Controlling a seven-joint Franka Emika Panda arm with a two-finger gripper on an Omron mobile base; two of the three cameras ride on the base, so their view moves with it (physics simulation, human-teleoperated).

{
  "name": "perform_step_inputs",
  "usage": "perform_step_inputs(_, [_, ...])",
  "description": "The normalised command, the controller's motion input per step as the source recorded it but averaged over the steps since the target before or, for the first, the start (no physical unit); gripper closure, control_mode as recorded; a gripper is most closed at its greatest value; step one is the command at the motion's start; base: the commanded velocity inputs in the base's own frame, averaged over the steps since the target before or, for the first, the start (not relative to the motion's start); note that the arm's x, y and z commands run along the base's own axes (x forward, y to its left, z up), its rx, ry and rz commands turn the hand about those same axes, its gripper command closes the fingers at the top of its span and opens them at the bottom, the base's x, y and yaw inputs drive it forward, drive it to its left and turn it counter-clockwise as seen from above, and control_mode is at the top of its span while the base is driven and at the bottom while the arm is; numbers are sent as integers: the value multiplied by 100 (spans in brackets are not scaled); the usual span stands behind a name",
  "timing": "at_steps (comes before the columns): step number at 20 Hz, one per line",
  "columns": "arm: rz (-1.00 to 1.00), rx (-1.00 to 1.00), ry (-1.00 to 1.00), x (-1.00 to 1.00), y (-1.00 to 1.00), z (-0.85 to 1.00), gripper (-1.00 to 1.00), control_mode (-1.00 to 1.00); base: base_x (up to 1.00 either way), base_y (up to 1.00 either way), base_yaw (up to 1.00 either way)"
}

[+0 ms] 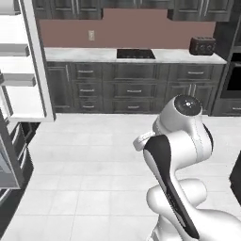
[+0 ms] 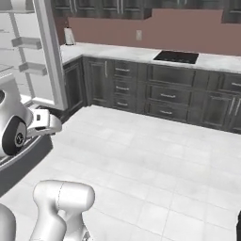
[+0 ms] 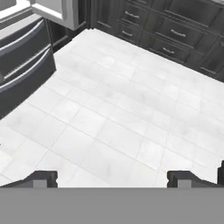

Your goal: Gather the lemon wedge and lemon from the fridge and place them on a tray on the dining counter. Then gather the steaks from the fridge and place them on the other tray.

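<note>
My gripper (image 3: 112, 178) hangs with jaws wide apart over the bare floor (image 3: 118, 118). The fridge (image 1: 21, 70) stands to my left, its door (image 1: 40, 61) swung out between me and the far counter (image 1: 136, 55). A cooktop (image 1: 135, 53) is set into that counter, with a toaster (image 1: 202, 45) farther right. Drawers (image 1: 134, 90) run beneath the counter, behind the floor.

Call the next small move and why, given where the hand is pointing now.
Probably turn left toward the open fridge door. The gripper is open and empty, its fingers aimed at bare floor tiles, and no lemon, steak or tray is in sight yet.
</note>
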Motion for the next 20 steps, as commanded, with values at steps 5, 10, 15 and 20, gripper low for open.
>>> perform_step_inputs(5, [0, 0, 0, 0, 0, 0, -100, 100, 70, -1, 42])
perform_step_inputs(10, [0, 0, 0, 0, 0, 0, -100, 100, 47, -32, 43])
perform_step_inputs(15, [0, 0, 0, 0, 0, 0, -100, 100, 50, -33, 44])
perform_step_inputs(20, [0, 0, 0, 0, 0, 0, -100, 100, 59, -36, 43])
